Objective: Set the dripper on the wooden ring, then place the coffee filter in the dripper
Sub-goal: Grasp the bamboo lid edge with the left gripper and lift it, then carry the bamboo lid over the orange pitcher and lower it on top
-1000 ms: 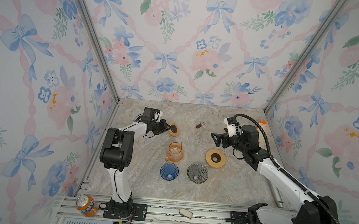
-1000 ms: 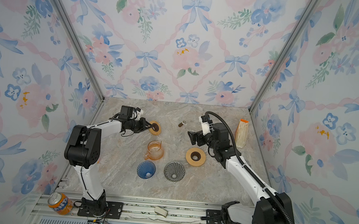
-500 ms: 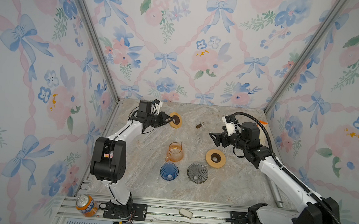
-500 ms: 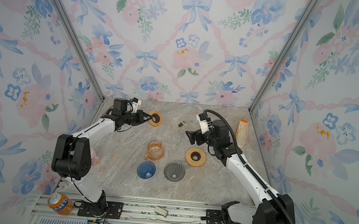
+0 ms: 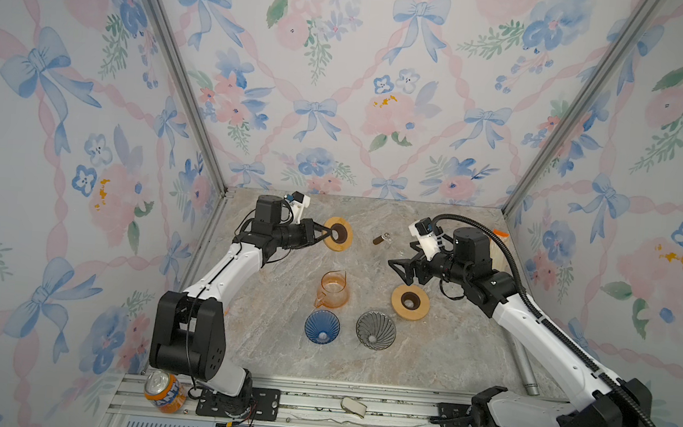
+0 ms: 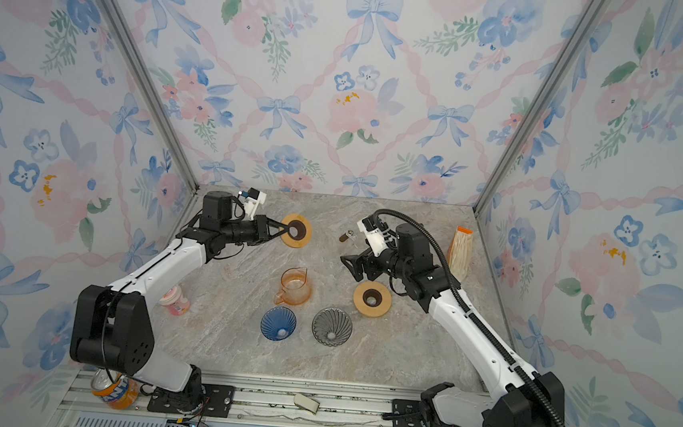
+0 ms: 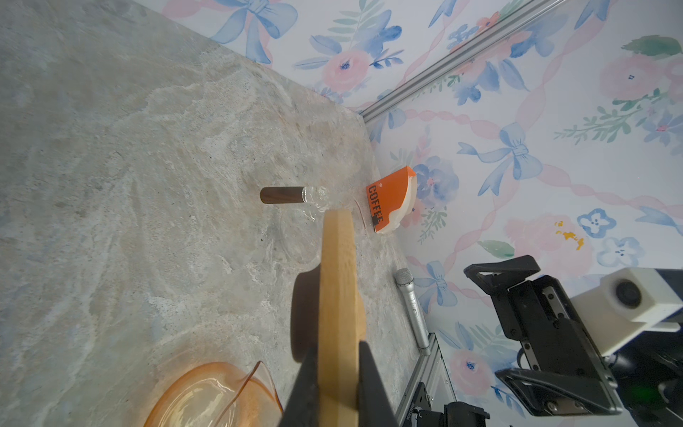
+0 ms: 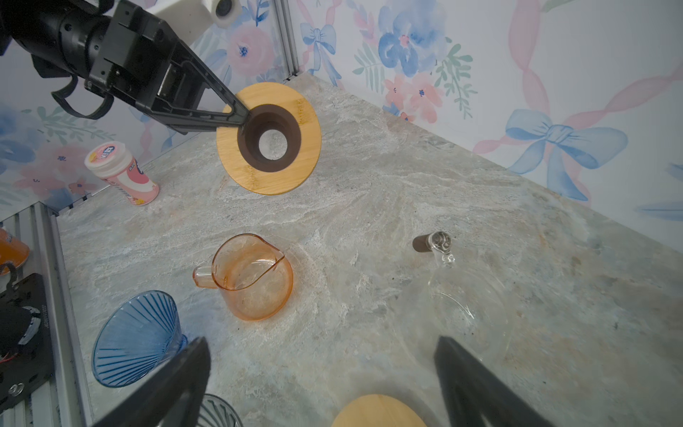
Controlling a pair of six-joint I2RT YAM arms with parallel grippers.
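Coffee filter pack [image 6: 459, 253]: one, upright against the right wall, well apart from both my grippers.
In both top views my left gripper [image 5: 332, 234] pinches one wooden ring [image 5: 343, 244]; a second wooden ring [image 5: 400, 309] lies flat just beside my wide-spread right gripper [image 5: 400, 269]. One blue dripper [image 5: 321, 326] and one grey dripper [image 5: 375, 330] sit side by side near one orange pitcher [image 5: 333, 291]. My left wrist view shows the ring edge-on between my fingers [image 7: 373, 380]. My right wrist view shows both fingers far apart, holding nothing.
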